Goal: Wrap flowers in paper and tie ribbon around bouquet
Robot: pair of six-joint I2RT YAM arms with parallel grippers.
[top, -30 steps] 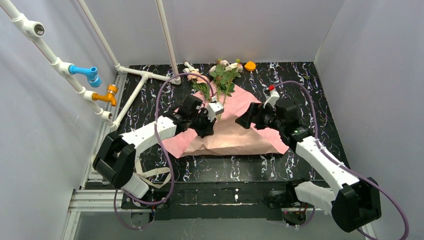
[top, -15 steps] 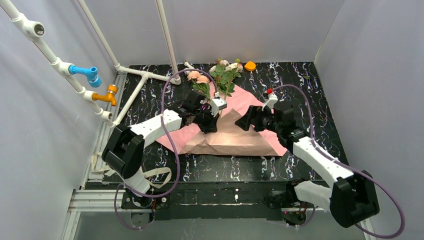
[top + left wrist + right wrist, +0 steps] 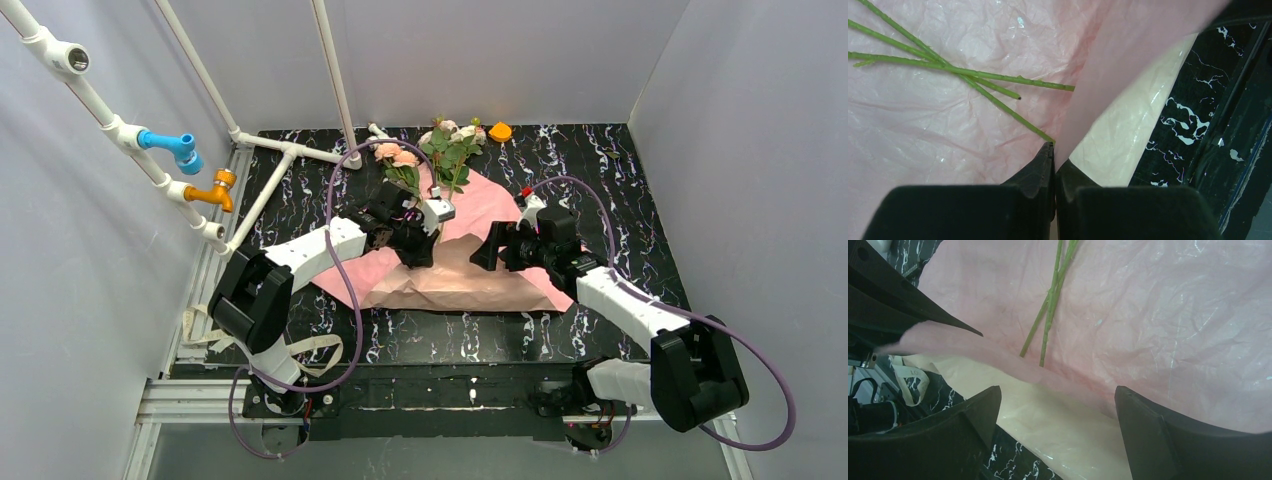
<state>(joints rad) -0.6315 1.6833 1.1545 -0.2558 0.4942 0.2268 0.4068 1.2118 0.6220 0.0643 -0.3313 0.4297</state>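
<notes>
Left gripper [image 3: 1054, 150] is pinching the paper [image 3: 938, 125] by its edge, holding the fold nearly still.
Right gripper [image 3: 1057, 392], jaws wide and empty, is edging closer over the sheet; the stems [image 3: 973, 75] are lying on it uncovered, so the wrap looks barely begun.

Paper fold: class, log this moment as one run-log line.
left gripper: shut on paper edge | right gripper: open above paper | flowers: lying on paper, unwrapped | ribbon: by left arm base
</notes>
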